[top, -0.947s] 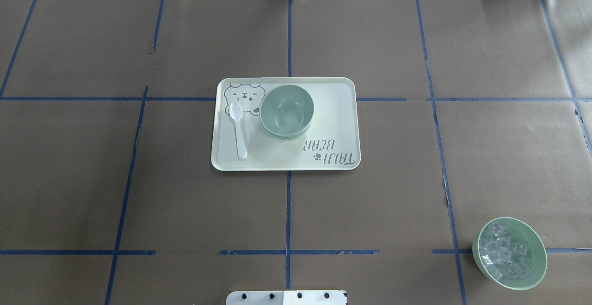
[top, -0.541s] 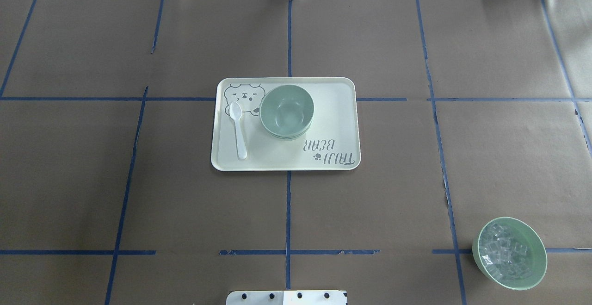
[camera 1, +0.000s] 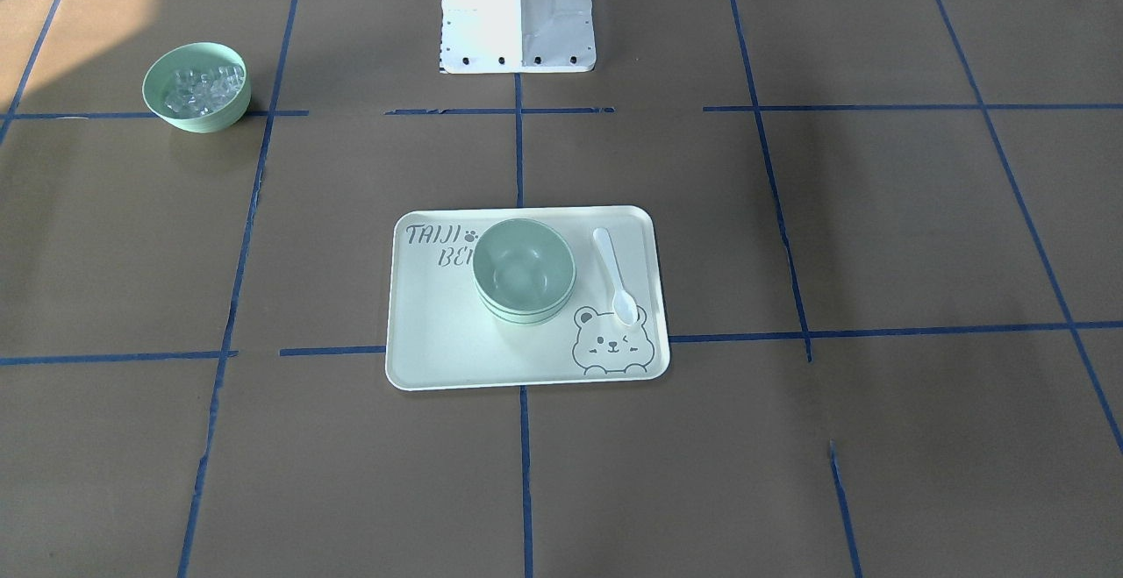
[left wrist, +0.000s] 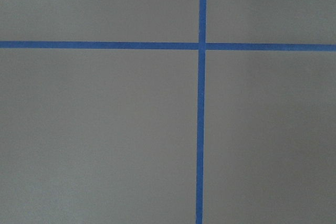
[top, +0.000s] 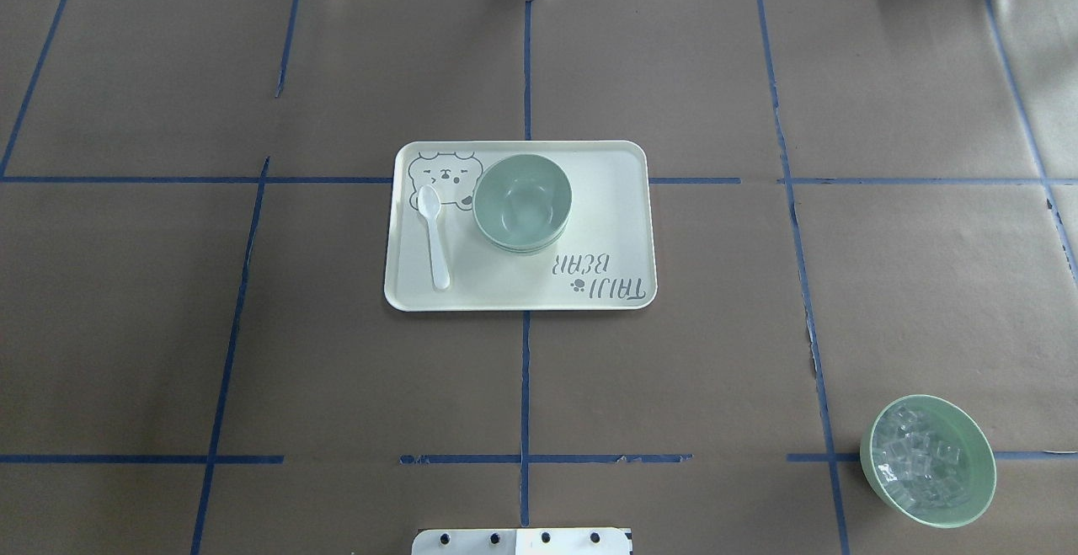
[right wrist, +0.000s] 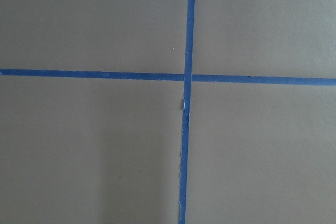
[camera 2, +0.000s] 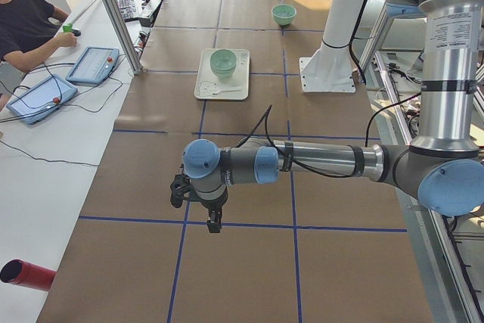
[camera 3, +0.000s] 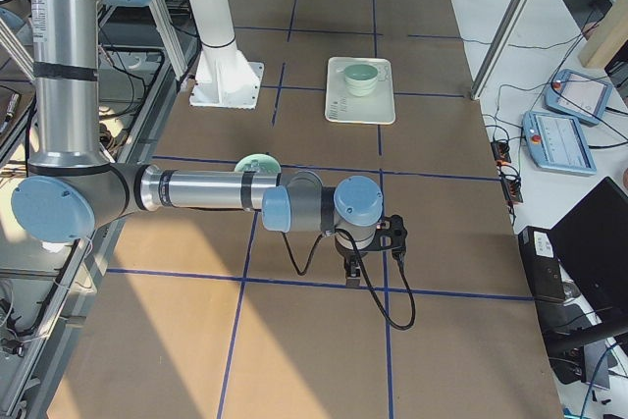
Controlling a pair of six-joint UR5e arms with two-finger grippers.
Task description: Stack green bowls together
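Observation:
The green bowls (top: 522, 204) sit nested in one stack on a cream tray (top: 611, 201) at the table's middle; they also show in the front view (camera 1: 524, 269). Stacked rims show at the side, but their number is unclear. My left gripper (camera 2: 214, 221) shows only in the exterior left view, far from the tray, pointing down at the brown table. My right gripper (camera 3: 353, 267) shows only in the exterior right view, also far from the tray. I cannot tell whether either is open or shut. Both wrist views show only brown paper and blue tape lines.
A white spoon (top: 434, 235) lies on the tray beside the stack. A matching green bowl with clear cubes (top: 928, 461) stands near the robot's right front. The white robot base (camera 1: 518, 8) stands at the table's near edge. A person (camera 2: 23, 20) sits at a side desk.

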